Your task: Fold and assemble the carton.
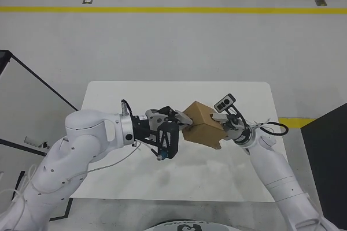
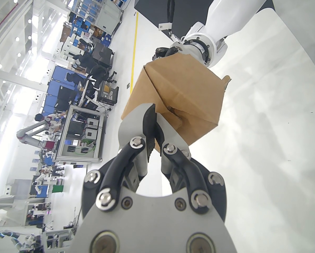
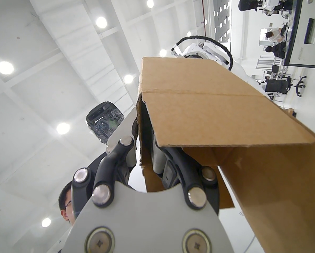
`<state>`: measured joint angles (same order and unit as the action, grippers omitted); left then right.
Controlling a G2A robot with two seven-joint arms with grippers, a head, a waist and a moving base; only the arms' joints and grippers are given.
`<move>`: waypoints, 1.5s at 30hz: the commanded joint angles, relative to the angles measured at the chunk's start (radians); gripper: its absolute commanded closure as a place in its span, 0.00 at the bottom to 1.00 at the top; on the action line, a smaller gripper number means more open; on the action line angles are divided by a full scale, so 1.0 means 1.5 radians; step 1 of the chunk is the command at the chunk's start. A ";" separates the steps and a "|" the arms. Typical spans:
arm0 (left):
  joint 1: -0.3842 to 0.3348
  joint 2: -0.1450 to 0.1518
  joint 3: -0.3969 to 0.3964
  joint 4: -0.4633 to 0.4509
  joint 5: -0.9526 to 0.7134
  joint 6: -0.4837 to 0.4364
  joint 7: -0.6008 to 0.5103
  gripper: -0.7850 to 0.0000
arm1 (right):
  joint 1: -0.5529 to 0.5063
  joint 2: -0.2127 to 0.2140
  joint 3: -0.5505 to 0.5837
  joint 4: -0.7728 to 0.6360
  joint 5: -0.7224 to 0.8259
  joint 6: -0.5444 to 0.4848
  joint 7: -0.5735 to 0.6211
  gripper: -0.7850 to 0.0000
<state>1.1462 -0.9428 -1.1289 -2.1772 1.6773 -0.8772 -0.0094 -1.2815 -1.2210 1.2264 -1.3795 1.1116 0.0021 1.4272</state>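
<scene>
A brown cardboard carton hangs tilted above the middle of the white table, held between both arms. My left gripper is at its left end, and in the left wrist view that gripper is shut on a folded flap at the carton's corner. My right gripper is at the carton's right end. In the right wrist view the gripper is shut on one wall of the carton, with an open flap spreading over it.
The table has bare white surface all around the carton. A dark panel stands off the table's right side and a glass-framed partition off its left. A yellow floor line runs far behind.
</scene>
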 commanded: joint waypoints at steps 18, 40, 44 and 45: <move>0.003 0.001 0.005 -0.013 0.020 -0.009 0.014 1.00 | 0.000 0.000 0.001 0.000 -0.010 -0.016 0.022 1.00; -0.014 -0.001 0.023 0.000 0.028 -0.015 0.022 1.00 | 0.000 0.000 0.001 0.000 -0.010 -0.016 0.022 1.00; -0.018 -0.003 0.030 0.004 0.027 -0.013 0.023 1.00 | 0.000 0.000 0.001 0.000 -0.010 -0.016 0.022 1.00; -0.020 -0.003 0.031 0.005 0.028 -0.013 0.023 1.00 | 0.000 0.000 0.001 0.000 -0.010 -0.016 0.022 1.00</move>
<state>1.1185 -0.9467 -1.0846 -2.1718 1.7187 -0.8968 0.0250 -1.2818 -1.2210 1.2273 -1.3800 1.0970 -0.0216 1.4603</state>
